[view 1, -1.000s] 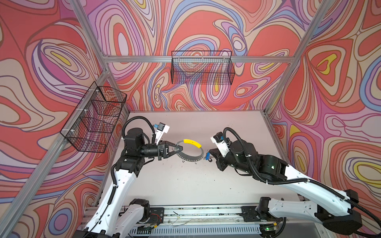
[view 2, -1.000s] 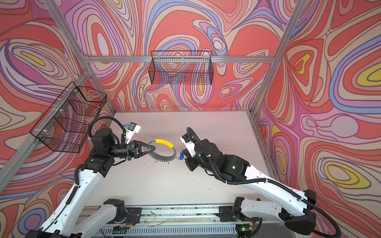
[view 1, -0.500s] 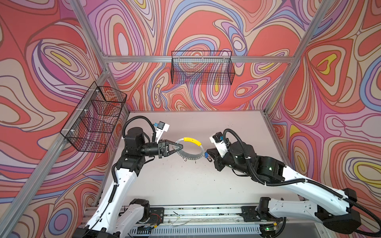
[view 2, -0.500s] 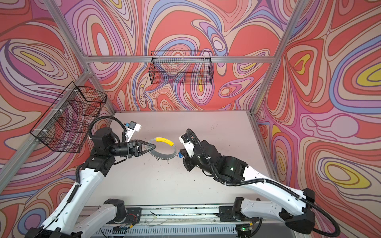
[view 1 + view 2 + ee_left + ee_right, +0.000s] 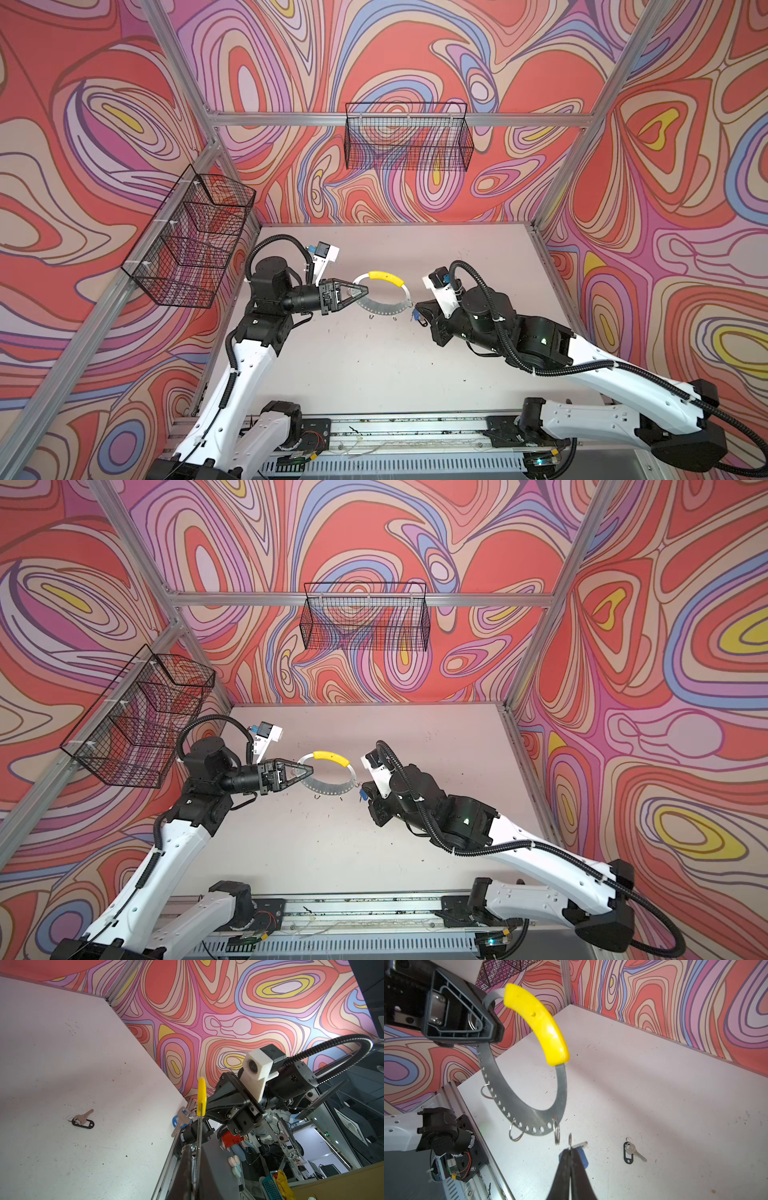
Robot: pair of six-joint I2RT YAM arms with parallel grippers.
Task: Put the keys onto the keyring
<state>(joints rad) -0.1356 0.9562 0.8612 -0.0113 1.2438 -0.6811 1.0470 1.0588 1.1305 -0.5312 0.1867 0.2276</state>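
Since a second ago the right gripper (image 5: 417,311) has barely moved, staying close to the keyring (image 5: 380,308), while the left arm has kept the ring in the air above the table (image 5: 374,365). On the left, the left gripper (image 5: 360,291) is clamped on the keyring's rim, next to one end of the yellow sleeve (image 5: 386,276), so the ring hangs roughly upright with its perforated grey arc lowest. Several wire loops dangle from that arc; the wire loop (image 5: 556,1130) nearest the right arm hangs straight down. Just beside it, the right gripper's jaws are pressed together on the blue-tagged key (image 5: 582,1157), pinching it at its small split ring (image 5: 569,1140), which stands edge-on above the fingertips. Split ring and wire loop look slightly apart in the right wrist view, though at this angle that is hard to judge. Further right, the black-tagged key (image 5: 630,1152) lies flat on the table, well clear of both grippers.
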